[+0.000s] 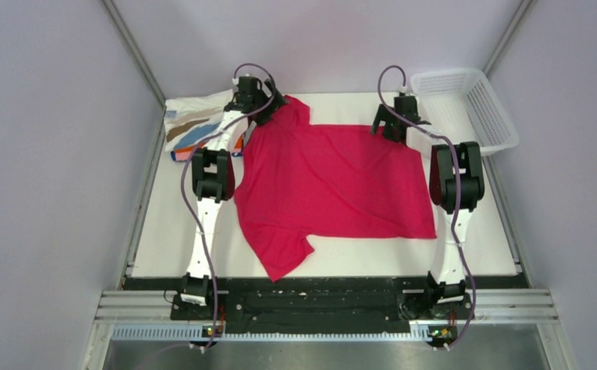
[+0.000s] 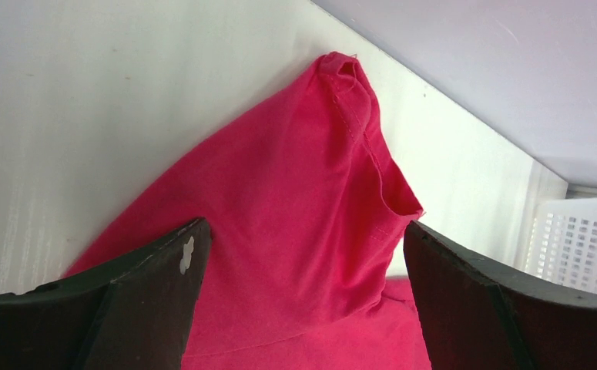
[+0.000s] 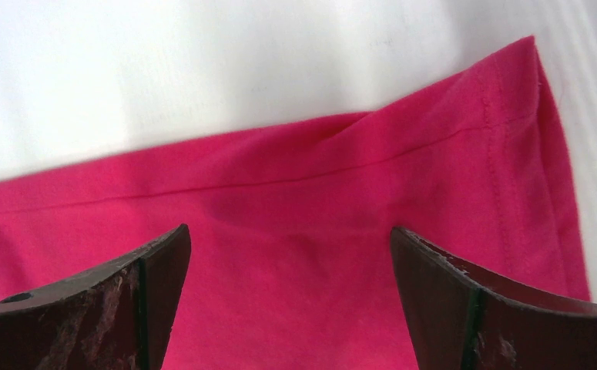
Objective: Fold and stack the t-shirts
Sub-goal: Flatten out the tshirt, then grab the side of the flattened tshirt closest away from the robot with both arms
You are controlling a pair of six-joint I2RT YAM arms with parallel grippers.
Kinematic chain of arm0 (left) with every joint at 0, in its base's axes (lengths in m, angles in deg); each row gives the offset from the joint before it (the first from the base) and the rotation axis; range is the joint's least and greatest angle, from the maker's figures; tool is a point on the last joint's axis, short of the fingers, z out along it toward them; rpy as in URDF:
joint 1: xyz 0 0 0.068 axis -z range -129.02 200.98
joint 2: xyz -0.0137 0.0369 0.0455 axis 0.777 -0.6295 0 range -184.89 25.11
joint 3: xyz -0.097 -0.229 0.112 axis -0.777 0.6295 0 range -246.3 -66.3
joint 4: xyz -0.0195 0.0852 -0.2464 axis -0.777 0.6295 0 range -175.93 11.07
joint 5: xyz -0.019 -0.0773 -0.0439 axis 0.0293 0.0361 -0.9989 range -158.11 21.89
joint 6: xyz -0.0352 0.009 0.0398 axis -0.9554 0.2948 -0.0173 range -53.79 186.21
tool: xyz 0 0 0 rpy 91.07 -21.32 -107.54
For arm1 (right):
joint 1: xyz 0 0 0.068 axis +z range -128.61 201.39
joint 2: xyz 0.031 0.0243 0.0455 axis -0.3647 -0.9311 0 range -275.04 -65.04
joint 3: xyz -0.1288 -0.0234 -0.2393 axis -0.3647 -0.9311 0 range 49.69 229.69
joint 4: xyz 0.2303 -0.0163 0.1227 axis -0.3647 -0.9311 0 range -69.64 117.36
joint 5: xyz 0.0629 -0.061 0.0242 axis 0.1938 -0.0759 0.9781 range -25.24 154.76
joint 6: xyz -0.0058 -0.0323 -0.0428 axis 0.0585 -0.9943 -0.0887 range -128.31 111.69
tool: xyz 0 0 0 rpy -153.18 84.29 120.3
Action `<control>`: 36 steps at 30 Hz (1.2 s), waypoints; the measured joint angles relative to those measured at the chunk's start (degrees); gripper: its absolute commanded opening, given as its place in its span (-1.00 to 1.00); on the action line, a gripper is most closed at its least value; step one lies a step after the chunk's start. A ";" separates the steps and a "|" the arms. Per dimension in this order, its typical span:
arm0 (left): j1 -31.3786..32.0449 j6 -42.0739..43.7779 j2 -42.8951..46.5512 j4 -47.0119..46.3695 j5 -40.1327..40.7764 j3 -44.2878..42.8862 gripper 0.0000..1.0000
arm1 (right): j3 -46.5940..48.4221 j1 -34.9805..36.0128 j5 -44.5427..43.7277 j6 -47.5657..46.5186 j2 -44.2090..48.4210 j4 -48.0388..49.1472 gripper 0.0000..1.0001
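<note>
Pale lavender walls close in a white counter (image 1: 164, 247), and the magenta-red t-shirt (image 1: 333, 185) lies spread almost flat across the middle of it, neck end to the left, hem to the right, one sleeve pointing to the far side and the other toward the arm bases. At the far left corner sits a folded stack (image 1: 195, 127), white with tan and blue streaks on top and an orange edge showing beneath; a white mesh basket (image 1: 480, 100) stands at the far right. The left pincer (image 1: 268, 104) hovers over the far sleeve (image 2: 349, 116), its fingers spread wide and holding nothing. The right pincer (image 1: 387, 123) hangs over the far hem corner (image 3: 526, 100), equally wide open and empty, with red cloth filling the gap between its fingers. The step in hand looks like taking hold of the far edge for the first fold. To do it well, each pincer should drop straight down and pinch close to the edge, the right one a little nearer the corner, the left one at the shoulder seam and not on the bunched sleeve tip. Both should close together, lift only slightly, and carry the edge toward the near side at one pace so the crease runs straight.
</note>
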 measured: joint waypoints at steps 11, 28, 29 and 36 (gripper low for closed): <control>4.57 9.44 28.24 3.65 1.49 30.14 0.98 | -17.55 -0.11 -2.34 -2.86 26.25 -5.99 0.97; 38.38 3.17 91.43 11.45 18.49 97.74 0.87 | -66.16 -0.17 -11.89 15.98 81.40 -8.66 0.97; 40.96 2.25 93.55 13.40 18.80 99.08 0.81 | -66.16 -0.17 -12.68 16.59 82.95 -8.72 0.98; 55.60 -7.30 95.47 22.58 18.80 103.03 0.47 | -65.94 -0.22 -16.20 18.69 82.64 -9.73 0.89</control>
